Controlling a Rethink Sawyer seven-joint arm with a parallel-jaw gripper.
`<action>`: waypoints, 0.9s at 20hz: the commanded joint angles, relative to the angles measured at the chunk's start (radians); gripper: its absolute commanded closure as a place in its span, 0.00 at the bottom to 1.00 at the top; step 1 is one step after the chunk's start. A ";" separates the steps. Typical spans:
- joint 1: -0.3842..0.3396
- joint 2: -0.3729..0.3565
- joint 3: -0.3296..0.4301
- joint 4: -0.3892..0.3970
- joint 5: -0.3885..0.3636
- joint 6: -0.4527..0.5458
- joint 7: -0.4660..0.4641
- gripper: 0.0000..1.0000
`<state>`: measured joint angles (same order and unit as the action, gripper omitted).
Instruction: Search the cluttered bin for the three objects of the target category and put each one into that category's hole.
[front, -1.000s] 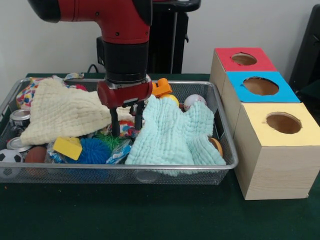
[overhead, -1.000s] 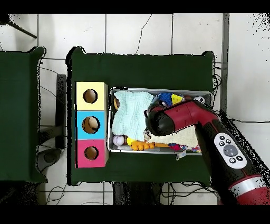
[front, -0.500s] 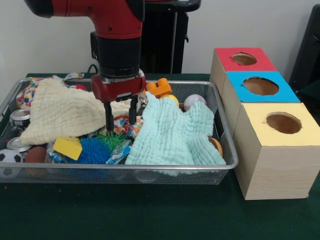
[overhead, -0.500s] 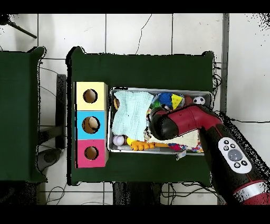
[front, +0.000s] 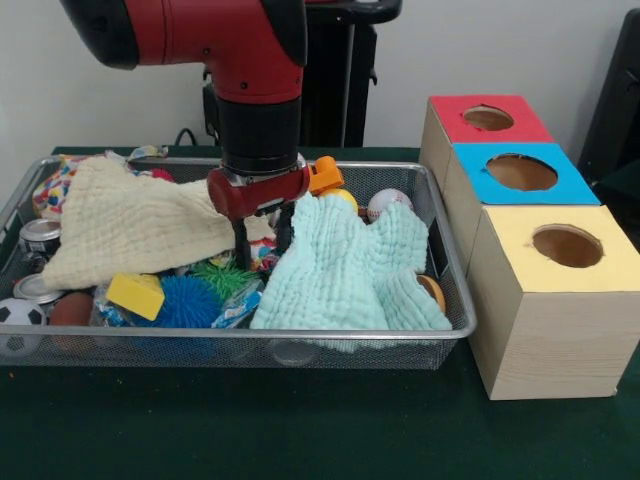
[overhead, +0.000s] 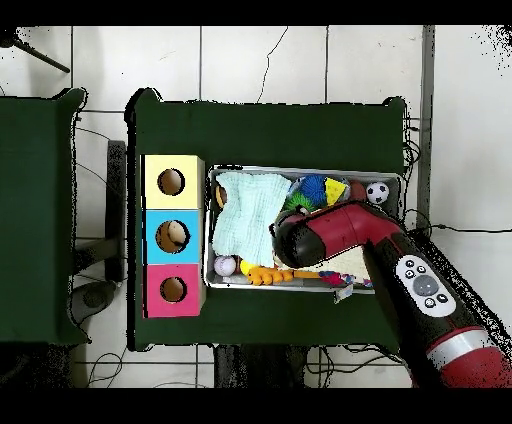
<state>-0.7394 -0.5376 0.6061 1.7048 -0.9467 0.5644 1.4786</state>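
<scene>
We've got gripper (front: 262, 236) fingers apart, nothing held, tips down in the gap btwn cream cloth (front: 130, 225) and mint cloth (front: 345, 265). Target category unclear; nearest pick looks like the multicolour toy (front: 262, 258) directly under tips in bin (front: 300, 352), so straight-down move.

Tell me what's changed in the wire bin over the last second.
The red and black gripper first went left and lifted a little, then swung right and dipped again between the cream muslin cloth and the mint muslin cloth. Its fingers stand apart, holding nothing. Both cloths, the toys and the three coloured-top wooden boxes stayed put.
</scene>
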 joint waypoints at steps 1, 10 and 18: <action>0.038 0.084 -0.065 -0.010 -0.091 -0.015 -0.063 0.00; -0.065 0.103 0.019 0.024 0.043 0.083 -0.200 1.00; -0.170 -0.095 0.125 0.149 0.162 0.201 -0.351 1.00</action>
<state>-0.8539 -0.5295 0.6555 1.7458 -0.8338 0.5822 1.4786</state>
